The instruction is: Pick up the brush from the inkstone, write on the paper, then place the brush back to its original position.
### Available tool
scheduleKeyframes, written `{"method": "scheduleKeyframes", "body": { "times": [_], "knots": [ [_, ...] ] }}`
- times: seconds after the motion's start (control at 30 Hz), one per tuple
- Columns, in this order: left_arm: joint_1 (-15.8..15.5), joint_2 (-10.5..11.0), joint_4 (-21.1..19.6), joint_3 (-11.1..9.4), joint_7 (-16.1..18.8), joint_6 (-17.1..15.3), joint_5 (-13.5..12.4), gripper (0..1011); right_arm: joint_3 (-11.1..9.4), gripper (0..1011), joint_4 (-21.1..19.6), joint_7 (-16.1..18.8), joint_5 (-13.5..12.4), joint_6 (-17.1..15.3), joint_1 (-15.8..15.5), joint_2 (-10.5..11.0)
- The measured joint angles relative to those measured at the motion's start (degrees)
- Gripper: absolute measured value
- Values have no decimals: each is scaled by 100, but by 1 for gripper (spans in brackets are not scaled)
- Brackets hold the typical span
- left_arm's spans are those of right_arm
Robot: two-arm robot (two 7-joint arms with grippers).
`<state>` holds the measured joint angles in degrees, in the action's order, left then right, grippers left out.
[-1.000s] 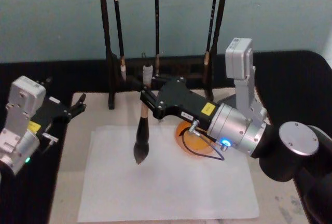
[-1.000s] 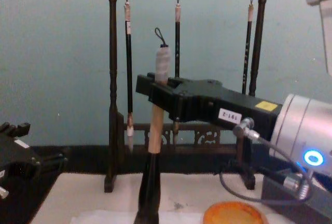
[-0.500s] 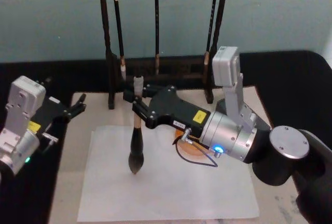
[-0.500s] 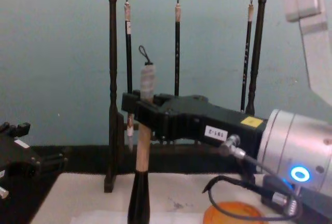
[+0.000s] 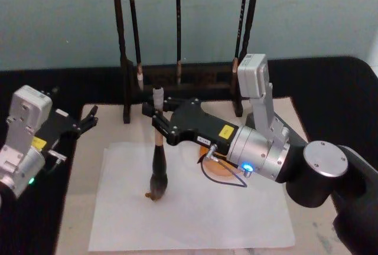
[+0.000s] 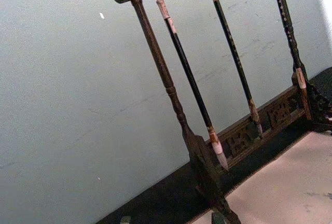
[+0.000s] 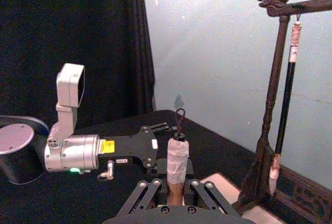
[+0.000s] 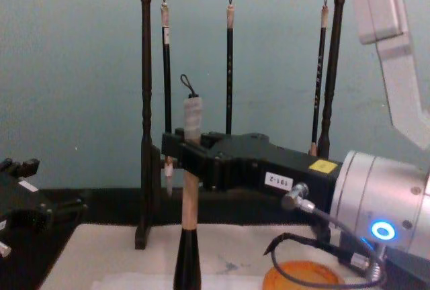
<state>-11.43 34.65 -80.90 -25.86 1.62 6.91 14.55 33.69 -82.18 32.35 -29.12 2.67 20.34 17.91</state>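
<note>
My right gripper is shut on the brush, clamping its tan handle just under the white top with the black loop. The brush stands upright and its bristle tuft presses on the white paper, left of the sheet's middle. The orange inkstone lies on the paper's far right part, partly hidden under the right gripper's body, and its rim shows low in the chest view. My left gripper rests open at the mat's far left corner, away from the brush.
A dark wooden rack with three thin hanging brushes stands behind the paper, close to the held brush's top. The cream mat lies under the paper on a black table. The paper's near and right parts are bare.
The right gripper has carried the brush left and then down. The bristles hung above the sheet before and now touch it. The left arm has stayed still.
</note>
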Motion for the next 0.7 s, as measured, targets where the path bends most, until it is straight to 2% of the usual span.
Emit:
{"method": "scheduleKeyframes", "body": {
  "times": [0.7],
  "knots": [
    [0, 0, 0, 0, 0, 0, 0, 1010, -139, 156, 120, -28, 77, 28, 74, -28]
  ]
}}
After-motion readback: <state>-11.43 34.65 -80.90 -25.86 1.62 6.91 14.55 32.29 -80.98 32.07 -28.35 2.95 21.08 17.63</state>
